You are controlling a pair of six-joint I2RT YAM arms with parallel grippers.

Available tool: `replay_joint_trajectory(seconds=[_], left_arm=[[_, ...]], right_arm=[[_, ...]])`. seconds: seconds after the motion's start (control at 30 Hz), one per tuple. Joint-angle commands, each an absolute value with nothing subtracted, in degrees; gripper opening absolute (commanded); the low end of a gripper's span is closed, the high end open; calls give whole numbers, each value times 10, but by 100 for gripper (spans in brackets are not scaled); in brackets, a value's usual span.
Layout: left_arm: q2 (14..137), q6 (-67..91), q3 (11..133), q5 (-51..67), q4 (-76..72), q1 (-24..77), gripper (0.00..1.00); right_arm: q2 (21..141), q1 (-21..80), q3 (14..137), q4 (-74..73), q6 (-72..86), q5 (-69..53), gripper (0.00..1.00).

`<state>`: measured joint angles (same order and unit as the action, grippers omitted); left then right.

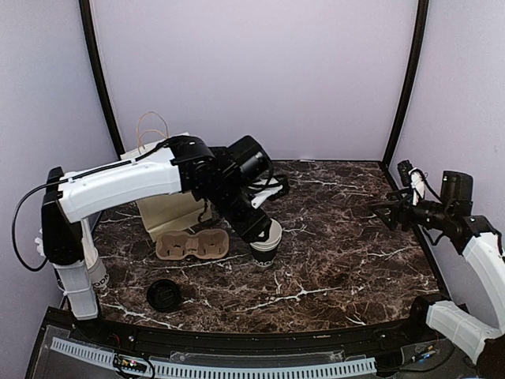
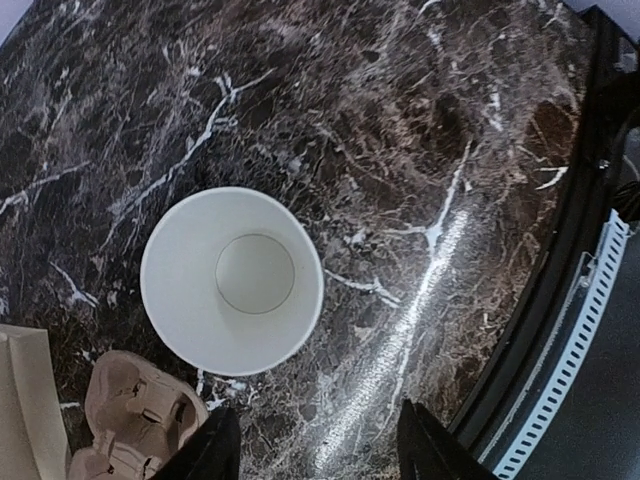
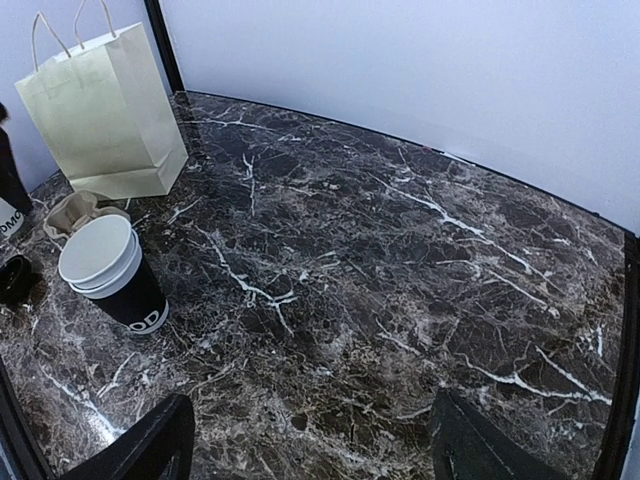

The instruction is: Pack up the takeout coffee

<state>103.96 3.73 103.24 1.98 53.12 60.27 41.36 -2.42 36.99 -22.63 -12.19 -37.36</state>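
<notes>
Left gripper (image 2: 315,445) stands open and empty above a bare-rimmed paper cup (image 2: 231,281) at frame centre. The cup carrier (image 2: 135,412) sits just beside the cup, lower left. The table edge (image 2: 545,320) runs down the right. Right gripper (image 3: 310,445) is open and empty over bare marble. Where the takeout coffee is cannot be told.

The bare-rimmed cup (image 1: 265,253) is standing upright at about the middle of the counter (image 1: 339,260). It is a small black-walled paper cup showing white print near its base. Its mouth is lying open, with the bare white rim and empty white inside facing up.
</notes>
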Motion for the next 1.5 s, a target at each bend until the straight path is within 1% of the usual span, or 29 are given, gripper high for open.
replay_joint_trajectory(seconds=[0.0,0.1,0.23,0.43,0.5,0.6,0.9,0.97,1.07,1.1,1.3,1.4,1.47], left_arm=[[1102,125,1133,-40,633,590,53],[1147,167,1160,-25,658,568,49],[1164,183,1165,-11,649,541,49],[1179,183,1164,-1,638,526,46],[1182,180,1163,8,633,522,43],[1188,174,1164,20,627,518,37],[1210,159,1179,27,627,512,28],[1217,158,1187,17,631,512,20],[1222,155,1200,8,637,512,14],[1222,154,1202,8,638,512,11],[1225,143,1206,11,639,512,0],[1225,141,1207,10,642,512,0],[1225,140,1207,8,642,512,2]], right_arm=[[401,-28,360,-178,-126,-402,81],[399,-28,358,-176,-127,-408,80],[397,-28,358,-177,-129,-414,79],[394,-28,358,-179,-132,-415,79],[394,-28,357,-181,-134,-414,79],[394,-28,356,-181,-135,-412,79],[394,-28,354,-182,-139,-410,79],[394,-28,355,-182,-140,-409,79],[394,-28,354,-182,-140,-408,79],[395,-28,353,-181,-141,-408,79],[396,-29,352,-180,-141,-405,79],[397,-29,351,-179,-141,-405,79],[397,-28,351,-179,-141,-406,79]])
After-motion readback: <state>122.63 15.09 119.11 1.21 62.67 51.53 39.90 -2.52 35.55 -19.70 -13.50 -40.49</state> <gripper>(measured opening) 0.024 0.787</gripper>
